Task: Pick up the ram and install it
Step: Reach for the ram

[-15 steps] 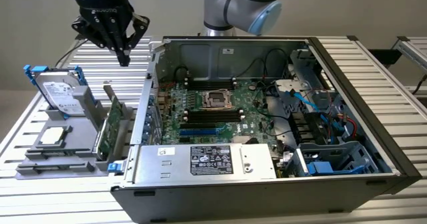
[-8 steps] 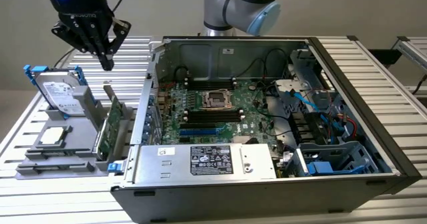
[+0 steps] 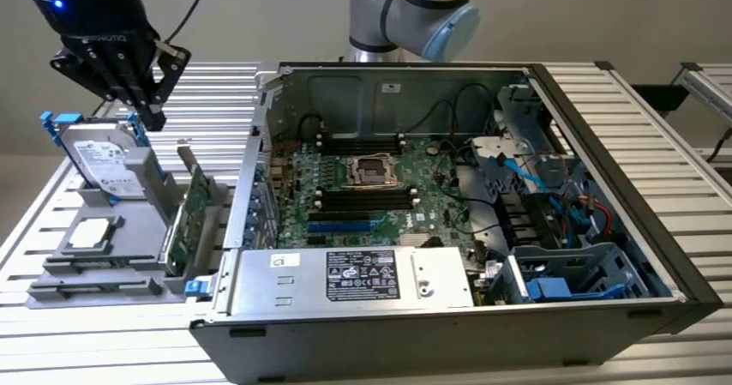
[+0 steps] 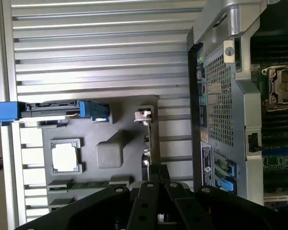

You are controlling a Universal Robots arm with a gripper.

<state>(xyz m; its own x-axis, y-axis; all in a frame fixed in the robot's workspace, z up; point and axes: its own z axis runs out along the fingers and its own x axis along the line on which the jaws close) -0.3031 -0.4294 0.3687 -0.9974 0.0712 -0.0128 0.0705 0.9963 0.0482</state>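
Nearest sits the open computer case [image 3: 458, 333] on the slatted metal table [image 3: 103, 351]. At its nine o'clock is the grey tray [image 3: 63, 272], with my gripper [image 3: 151, 119] pressed together and empty above. Wrist view: the ram [image 4: 93, 183] lies in the tray, beside the processor [image 4: 66, 157].

Robotics assembly laboratory. An industrial robot arm [image 3: 417, 12] stands at upper centre of the exterior view. An opened computer case [image 3: 435, 342] rests on a ribbed aluminium table [image 3: 103, 351], with a grey parts fixture [image 3: 126, 256] at the exterior view's left.
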